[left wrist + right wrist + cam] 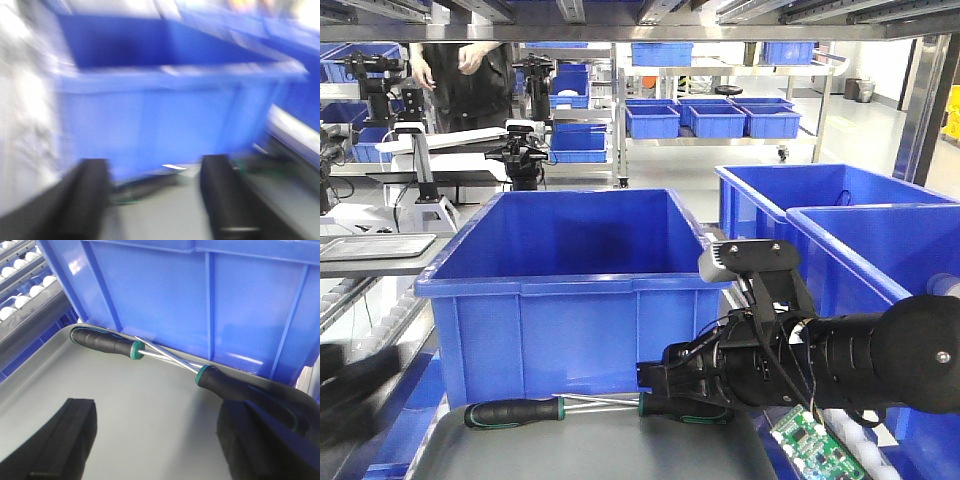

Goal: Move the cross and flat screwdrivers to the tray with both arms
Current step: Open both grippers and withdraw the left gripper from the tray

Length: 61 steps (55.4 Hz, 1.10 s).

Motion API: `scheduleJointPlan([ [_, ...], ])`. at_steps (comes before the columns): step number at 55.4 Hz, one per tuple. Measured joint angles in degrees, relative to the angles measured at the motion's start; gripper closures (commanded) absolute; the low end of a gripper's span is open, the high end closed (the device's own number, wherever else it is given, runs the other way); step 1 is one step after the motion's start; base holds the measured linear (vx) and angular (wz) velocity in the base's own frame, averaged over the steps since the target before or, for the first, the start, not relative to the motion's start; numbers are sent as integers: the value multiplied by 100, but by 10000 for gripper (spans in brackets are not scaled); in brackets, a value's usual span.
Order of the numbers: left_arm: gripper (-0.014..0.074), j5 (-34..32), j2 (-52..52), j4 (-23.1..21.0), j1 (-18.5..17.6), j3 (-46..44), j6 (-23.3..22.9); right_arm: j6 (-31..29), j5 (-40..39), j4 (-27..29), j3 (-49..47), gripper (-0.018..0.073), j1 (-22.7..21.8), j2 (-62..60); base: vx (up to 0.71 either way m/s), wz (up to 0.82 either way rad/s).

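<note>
Right pincer [155,440] released, both screwdrivers [105,343] just beyond, shafts crossed, in tray [125,405].

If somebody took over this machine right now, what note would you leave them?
Right gripper: open, empty, low over the grey tray, close to one handle.
Left gripper: open, empty; its view is blurred.
Both screwdrivers lie in the tray against the blue bin: left screwdriver, right screwdriver, their shafts crossing between the handles.
Done: both tools appear to be in the tray.
Left: probably only pulling both arms back; check that nothing else needs moving.
</note>
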Motion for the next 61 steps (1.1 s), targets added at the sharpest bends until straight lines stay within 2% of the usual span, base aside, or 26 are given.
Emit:
scheduleJointPlan([
  [5,386,-318,-953,519,351,796,-371,0,0,0,0,-16,0,0,0,0],
  [13,602,-438,-2303,939,994,1865,-563,0,0,0,0,-16,0,0,0,0],
  [21,604,-443,-3422,1214,1504,2743,-580,0,0,0,0,-16,0,0,0,0],
  [31,603,-437,-4598,1368,1823,3709,-580,0,5,0,0,-16,0,0,0,0],
  [36,603,-129,-5012,1388,1860,3887,-580,0,5,0,0,-16,0,0,0,0],
  [45,603,263,-5147,1406,1871,3893,-580,0,24,0,0,-16,0,0,0,0],
  [61,602,379,-5147,1411,1871,3893,-580,0,152,0,0,-16,0,0,0,0],
])
